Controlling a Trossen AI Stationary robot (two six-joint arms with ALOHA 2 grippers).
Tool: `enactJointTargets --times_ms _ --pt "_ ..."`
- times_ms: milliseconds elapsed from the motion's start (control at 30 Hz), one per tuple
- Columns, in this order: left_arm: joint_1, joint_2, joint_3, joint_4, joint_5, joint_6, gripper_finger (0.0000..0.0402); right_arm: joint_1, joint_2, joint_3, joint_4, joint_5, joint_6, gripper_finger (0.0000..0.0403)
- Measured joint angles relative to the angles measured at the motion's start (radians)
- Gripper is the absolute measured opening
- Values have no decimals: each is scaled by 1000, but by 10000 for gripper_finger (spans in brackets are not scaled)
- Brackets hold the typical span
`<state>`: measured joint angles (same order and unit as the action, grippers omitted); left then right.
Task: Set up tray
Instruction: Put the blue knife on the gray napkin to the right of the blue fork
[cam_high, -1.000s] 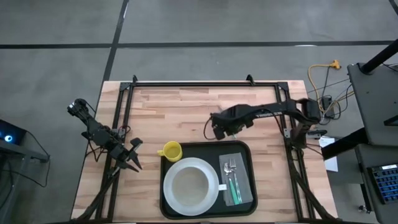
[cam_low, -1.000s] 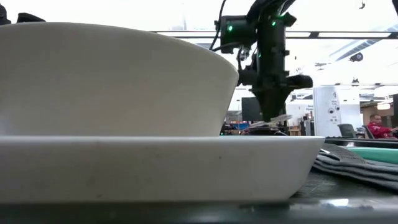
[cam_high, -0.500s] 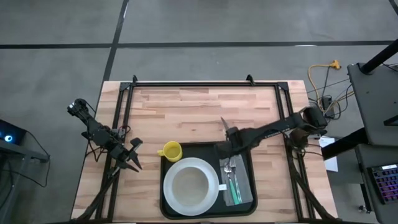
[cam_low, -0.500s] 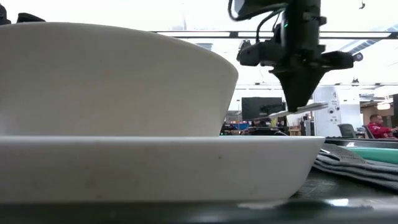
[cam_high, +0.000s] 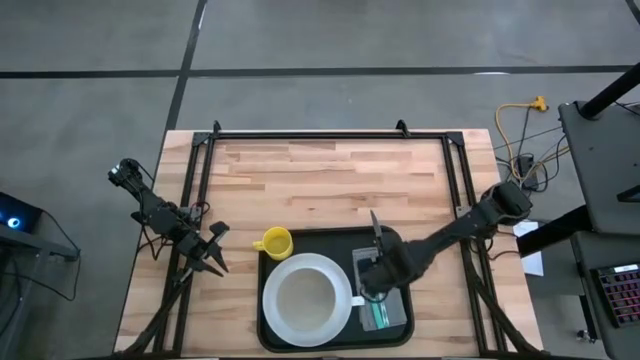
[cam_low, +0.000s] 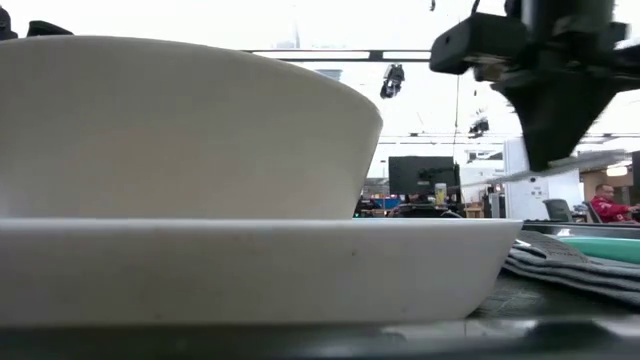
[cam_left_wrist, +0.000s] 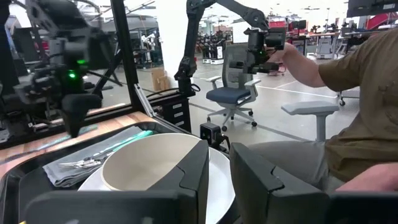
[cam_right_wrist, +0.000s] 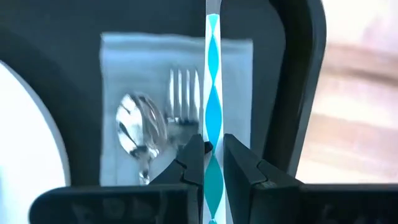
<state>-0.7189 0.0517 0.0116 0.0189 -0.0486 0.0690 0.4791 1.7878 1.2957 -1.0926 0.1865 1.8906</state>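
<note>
Black tray (cam_high: 268, 322) sits at the near middle of the wooden table (cam_high: 320, 175), long side across. On it: white plate (cam_high: 342, 316) on the tray's left part with a white bowl (cam_high: 303, 301) centered on it; grey napkin (cam_high: 396, 313) on the right part, carrying a teal-handled fork and spoon side by side. Yellow cup (cam_high: 274, 242) stands on the tray, in its far left corner.

Right gripper (cam_high: 375, 272) hangs over the napkin — fingers pinched nearly together on a knife with a teal-and-white patterned handle (cam_right_wrist: 212, 118), gripping it partway along. In the high view the knife runs from the gripper toward the tray's far rim; in the right wrist view it lies above the fork and spoon, not touching them. Low view shows the same gripper (cam_low: 552, 160) above the napkin (cam_low: 570, 268), knife roughly level.

Left gripper (cam_high: 212, 255) waits over the table's left part, raised, fingers close together with only a narrow gap and nothing between them — left wrist view looks across the bowl (cam_left_wrist: 146, 162). A person (cam_left_wrist: 348, 81) sits in the room beyond.
</note>
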Motion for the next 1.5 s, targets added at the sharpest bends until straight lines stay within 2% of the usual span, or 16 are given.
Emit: enactJointTargets --times_ms 400,767,1433,1500 --pt "0 16 0 0 -2 0 48 166 112 30 80 -27 215 24" --pt "0 48 0 0 -3 0 48 212 244 183 21 -37 245 24" --pt "0 55 0 0 -3 0 48 276 257 198 -29 -64 306 19" --pt "0 55 0 0 -3 0 48 278 256 196 -30 -64 320 8"
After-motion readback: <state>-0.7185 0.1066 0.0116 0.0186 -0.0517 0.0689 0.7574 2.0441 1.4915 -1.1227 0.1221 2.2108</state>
